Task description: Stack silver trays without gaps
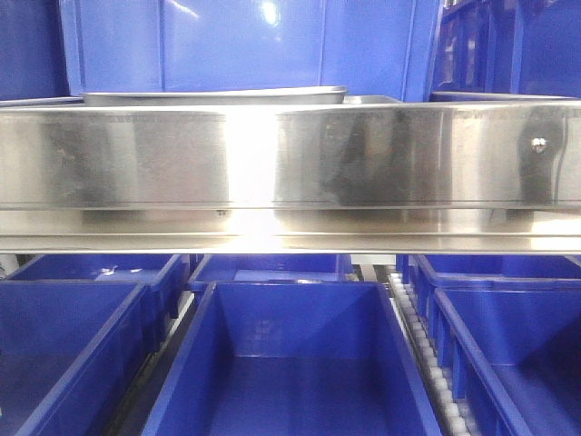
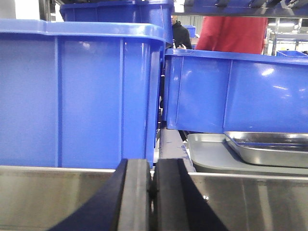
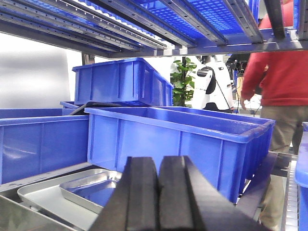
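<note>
Both the left gripper [image 2: 151, 192] and right gripper [image 3: 158, 192] were pressed together, empty, in front of the shelf rail [image 1: 290, 154], while the silver trays [image 3: 72, 195] already sat nested on the shelf, presumably awaiting alignment.

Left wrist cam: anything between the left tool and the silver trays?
Only the steel shelf rail; shut left tool sits this side, silver trays just beyond it.

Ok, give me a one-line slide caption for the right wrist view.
Closed right gripper faces two nested silver trays beside a blue bin.
</note>
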